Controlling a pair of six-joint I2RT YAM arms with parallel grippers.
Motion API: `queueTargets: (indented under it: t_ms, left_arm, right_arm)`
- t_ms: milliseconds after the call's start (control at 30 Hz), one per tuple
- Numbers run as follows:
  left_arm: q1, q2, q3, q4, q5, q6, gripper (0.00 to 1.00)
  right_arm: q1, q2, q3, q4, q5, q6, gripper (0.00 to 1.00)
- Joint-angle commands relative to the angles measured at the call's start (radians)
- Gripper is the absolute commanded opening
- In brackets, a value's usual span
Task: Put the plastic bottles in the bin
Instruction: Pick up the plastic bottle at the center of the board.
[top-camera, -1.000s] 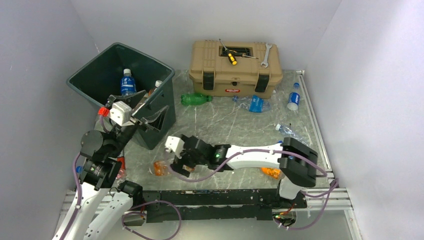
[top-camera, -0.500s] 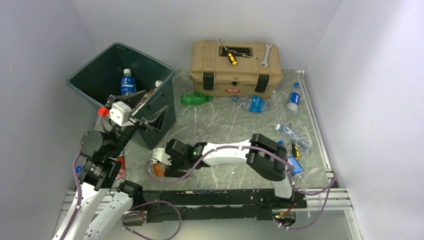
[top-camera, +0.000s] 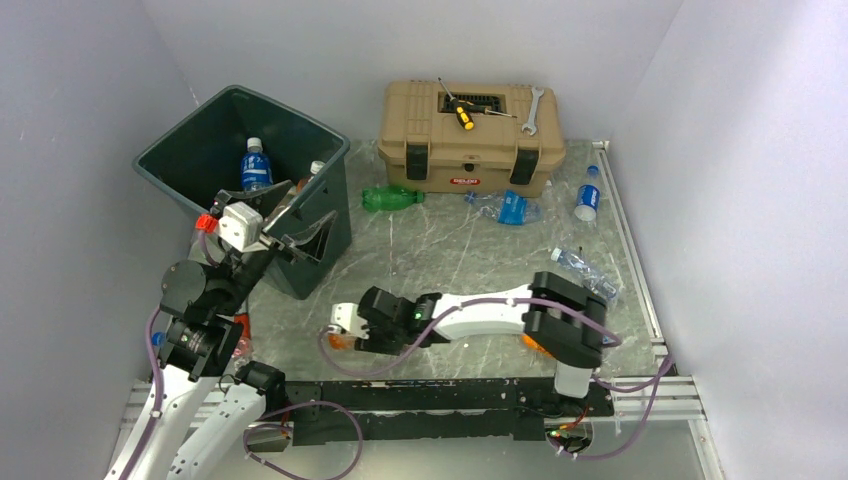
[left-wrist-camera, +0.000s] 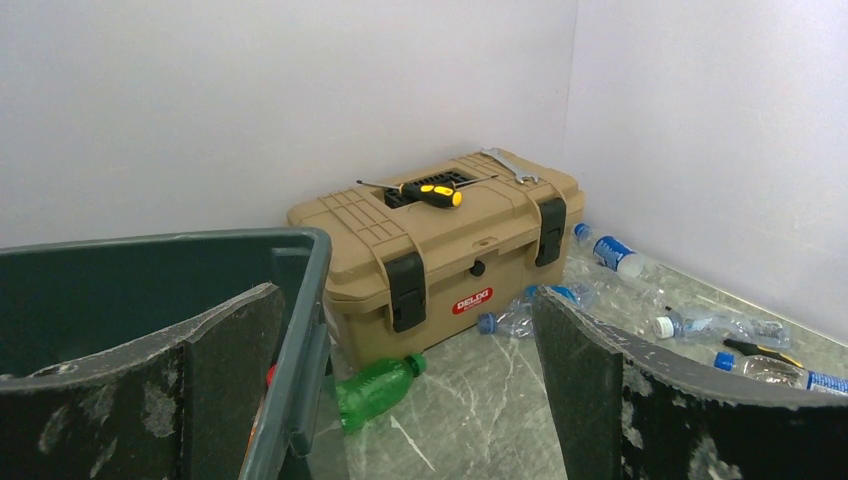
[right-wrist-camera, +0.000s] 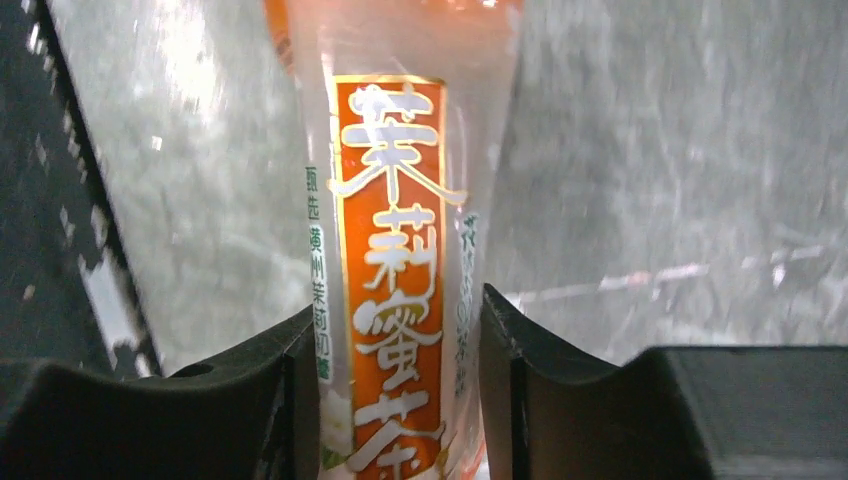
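Observation:
An orange-labelled plastic bottle (right-wrist-camera: 390, 180) lies on the marble table near the front edge. My right gripper (right-wrist-camera: 397, 310) is closing on it, one pad on each side; from above the gripper (top-camera: 342, 330) covers most of this bottle (top-camera: 337, 342). My left gripper (top-camera: 300, 222) hangs open at the front corner of the dark green bin (top-camera: 180, 150), empty, one finger inside the bin's rim (left-wrist-camera: 300, 300). A blue-labelled bottle (top-camera: 255, 168) stands in the bin. A green bottle (top-camera: 392, 198) lies by the toolbox.
A tan toolbox (top-camera: 470, 135) with a screwdriver (top-camera: 460, 112) and a wrench (top-camera: 532, 110) on its lid stands at the back. Clear bottles (top-camera: 510, 208) (top-camera: 587, 200) (top-camera: 585, 272) lie at the right. An orange bottle (top-camera: 535, 345) shows under my right arm's elbow.
My right arm reached left over the orange-labelled bottle, its jaws began closing on it, and gripper and bottle shifted a little to the right. The left arm has stayed still.

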Motion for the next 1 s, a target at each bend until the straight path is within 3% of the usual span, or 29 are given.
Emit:
queueTargets:
  t_ms: [0,133,267,433,567,700,800,967]
  left_arm:
    - [-0.006,0.003,0.002,0.041,-0.039,-0.035,0.99]
    - [-0.008,0.001,-0.012,0.065,-0.106,-0.067,1.0]
    - [-0.008,0.021,-0.025,0.107,-0.088,-0.114,1.0]
    - [-0.008,0.111,0.001,0.164,0.094,-0.202,0.99]
    - [-0.008,0.231,0.11,0.171,0.275,-0.295,1.0]
    - [-0.008,0.347,0.245,0.159,0.353,-0.456,1.0]
    - [-0.008,0.393,0.266,0.249,0.338,-0.618,0.99]
    - [-0.017,0.484,0.315,0.312,0.367,-0.806,1.0]
  right_arm:
    - [-0.001,-0.201,-0.142,0.145,0.042,0.107,0.47]
    - [-0.001,-0.429,-0.298,0.295,0.163,0.241,0.46]
    - [-0.004,-0.64,-0.445,0.431,0.282,0.375,0.45]
    - [-0.008,-0.853,-0.583,0.539,0.376,0.491,0.38]
    - [-0.011,-0.986,-0.657,0.605,0.447,0.535,0.35]
    - [-0.017,-1.091,-0.722,0.742,0.506,0.56,0.3]
    - [-0.032,-1.128,-0.755,0.847,0.501,0.585,0.26]
    - [-0.038,-1.113,-0.714,0.873,0.492,0.604,0.2]
